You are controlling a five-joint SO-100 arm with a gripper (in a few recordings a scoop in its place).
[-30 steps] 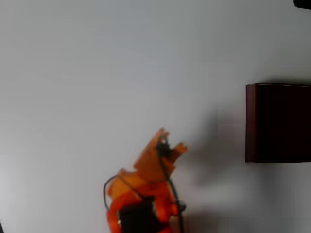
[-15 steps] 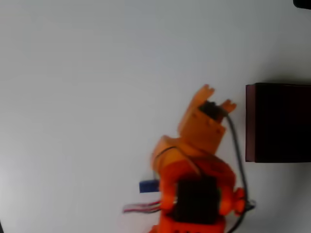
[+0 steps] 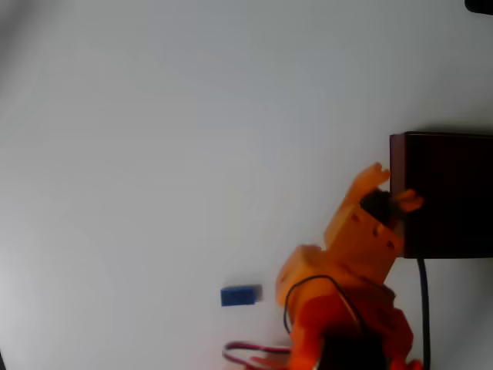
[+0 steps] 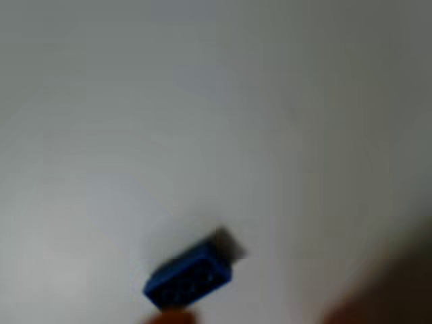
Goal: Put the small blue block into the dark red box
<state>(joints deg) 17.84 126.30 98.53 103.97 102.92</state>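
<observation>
The small blue block (image 3: 240,295) lies flat on the white table, low in the overhead view and left of the orange arm. The dark red box (image 3: 451,154) stands at the right edge, cut off by the frame. My orange gripper (image 3: 394,187) reaches up and to the right, its two fingertips spread apart over the box's left wall, open with nothing seen between them. It is well to the right of the block and not touching it. In the blurred wrist view the block (image 4: 189,277) sits low in the middle on the white surface, with an orange bit just below it.
The white table (image 3: 154,154) stretches bare to the left and top. Red and white wires (image 3: 250,353) lie near the arm's base, just below the block. A black cable (image 3: 422,308) hangs down the arm's right side. A dark blur fills the wrist view's bottom right corner.
The arm has swung to the right, from the lower middle of the table to the box's left wall. The block came out from under the arm and has stayed where it was.
</observation>
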